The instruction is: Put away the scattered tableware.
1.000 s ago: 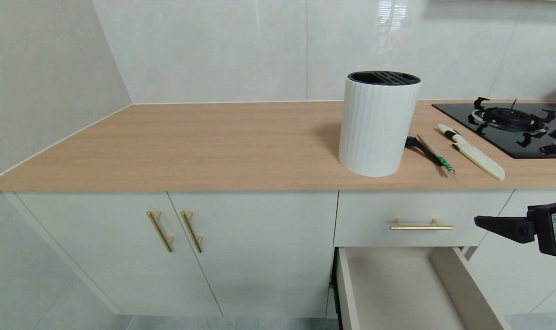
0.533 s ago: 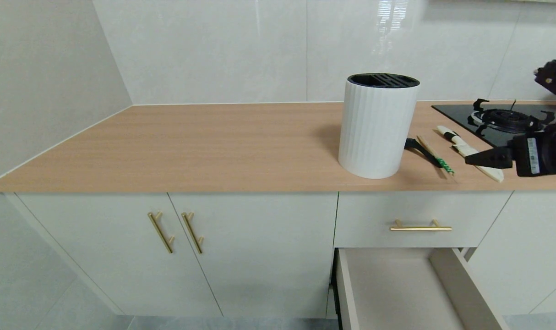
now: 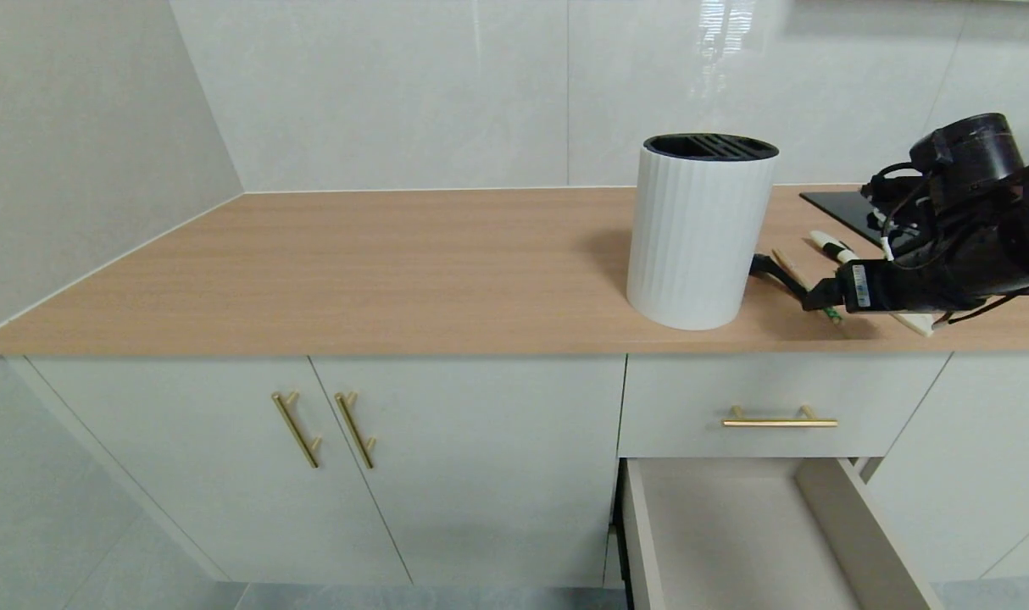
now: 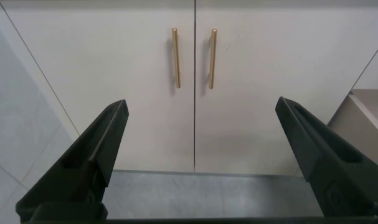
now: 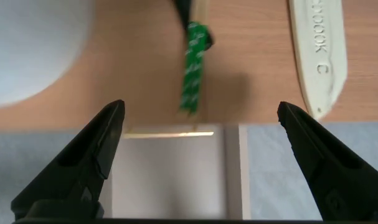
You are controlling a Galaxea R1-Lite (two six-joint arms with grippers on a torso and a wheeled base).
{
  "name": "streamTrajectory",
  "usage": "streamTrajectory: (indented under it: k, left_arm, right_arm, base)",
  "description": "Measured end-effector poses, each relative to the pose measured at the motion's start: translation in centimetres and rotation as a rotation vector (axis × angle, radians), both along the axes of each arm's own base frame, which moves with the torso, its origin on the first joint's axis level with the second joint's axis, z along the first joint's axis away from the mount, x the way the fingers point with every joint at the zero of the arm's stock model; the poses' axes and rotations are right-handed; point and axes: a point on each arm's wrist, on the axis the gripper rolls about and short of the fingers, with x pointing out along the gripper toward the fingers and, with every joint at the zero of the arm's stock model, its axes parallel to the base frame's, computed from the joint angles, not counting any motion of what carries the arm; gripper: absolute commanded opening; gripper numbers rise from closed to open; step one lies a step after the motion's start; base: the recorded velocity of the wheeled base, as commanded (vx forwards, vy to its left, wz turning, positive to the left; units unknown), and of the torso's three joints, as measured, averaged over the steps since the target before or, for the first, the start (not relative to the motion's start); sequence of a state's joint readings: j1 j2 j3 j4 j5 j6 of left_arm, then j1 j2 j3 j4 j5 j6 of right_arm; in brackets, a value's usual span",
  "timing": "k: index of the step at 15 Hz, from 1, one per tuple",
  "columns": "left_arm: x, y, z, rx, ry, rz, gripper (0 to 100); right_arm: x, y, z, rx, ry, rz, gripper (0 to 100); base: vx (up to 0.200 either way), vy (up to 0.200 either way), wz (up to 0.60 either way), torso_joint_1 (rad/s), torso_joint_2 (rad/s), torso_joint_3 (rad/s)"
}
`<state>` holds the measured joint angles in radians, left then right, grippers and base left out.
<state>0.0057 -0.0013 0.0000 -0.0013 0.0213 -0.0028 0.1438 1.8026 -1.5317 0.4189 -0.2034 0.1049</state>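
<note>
Green-tipped chopsticks point(image 5: 192, 87) lie at the countertop's point(image 3: 396, 271) front edge, under the right gripper point(image 5: 201, 112), fingers spread; left gripper point(image 4: 201, 109) likewise spread.

**Finishes at the kitchen counter**

The surface point(image 3: 396, 263) is matt wood grain. The white holder point(image 3: 692, 254) is ribbed and matt, capped in black plastic. The wall tiles point(image 3: 379, 85) are glossy (glare streaks show on them). The drawer handle point(image 3: 779, 419) is brushed gold metal. The chopsticks point(image 5: 192, 81) look wooden with green-patterned ends. The knife point(image 5: 319, 56) is smooth cream plastic. The right hand point(image 5: 200, 109) is matt black.
</note>
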Motion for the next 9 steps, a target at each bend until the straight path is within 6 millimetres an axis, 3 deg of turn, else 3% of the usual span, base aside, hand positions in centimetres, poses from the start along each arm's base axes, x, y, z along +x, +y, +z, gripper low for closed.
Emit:
streamTrajectory:
  k: [3, 8, 9]
  left_arm:
    - [0.0, 0.0, 0.0, 0.0, 0.0, 0.0, 100]
    - [0.0, 0.0, 0.0, 0.0, 0.0, 0.0, 100]
    - [0.0, 0.0, 0.0, 0.0, 0.0, 0.0, 100]
  right_arm:
    - [1.5, -0.2, -1.1, 0.018, 0.015, -0.019, 100]
    - [2.5, 0.1, -2.4, 0.015, 0.043, -0.017, 100]
    - [2.6, 0.2, -2.4, 0.017, 0.038, -0.018, 0]
  base:
    - [0.0, 0.0, 0.0, 0.0, 0.0, 0.0]
    - [0.0, 0.0, 0.0, 0.0, 0.0, 0.0]
    - [0.0, 0.0, 0.0, 0.0, 0.0, 0.0]
